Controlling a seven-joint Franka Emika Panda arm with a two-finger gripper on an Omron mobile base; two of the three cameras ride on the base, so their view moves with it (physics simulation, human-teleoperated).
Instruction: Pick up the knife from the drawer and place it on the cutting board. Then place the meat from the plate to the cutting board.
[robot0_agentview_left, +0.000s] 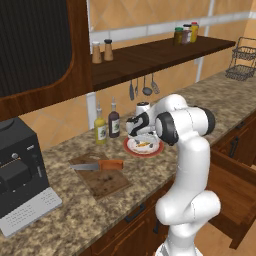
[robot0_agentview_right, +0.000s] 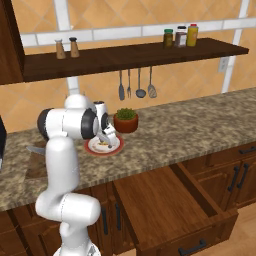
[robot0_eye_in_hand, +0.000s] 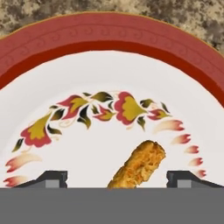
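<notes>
The knife (robot0_agentview_left: 100, 165), with an orange-brown handle and a grey blade, lies on the dark cutting board (robot0_agentview_left: 107, 185) left of the plate. The round red-rimmed plate (robot0_agentview_left: 131, 148) holds the small orange-yellow meat (robot0_agentview_left: 144, 144). My gripper (robot0_agentview_left: 142, 139) points down just over the plate. In the hand view the meat (robot0_eye_in_hand: 140, 164) lies between my two fingertips (robot0_eye_in_hand: 52, 179), with a gap on each side, and my gripper (robot0_eye_in_hand: 118, 180) stands open. The plate rim (robot0_eye_in_hand: 109, 35) curves across the top. From the right base view, the gripper (robot0_agentview_right: 106, 138) hovers over the plate (robot0_agentview_right: 92, 148).
The drawer (robot0_agentview_right: 165, 205) stands pulled out below the counter, right of my base. A potted plant (robot0_agentview_right: 126, 120) sits just behind the plate. Two bottles (robot0_agentview_left: 107, 125) stand by the wall, a coffee machine (robot0_agentview_left: 20, 175) at the far left. Utensils (robot0_agentview_right: 135, 85) hang under the shelf.
</notes>
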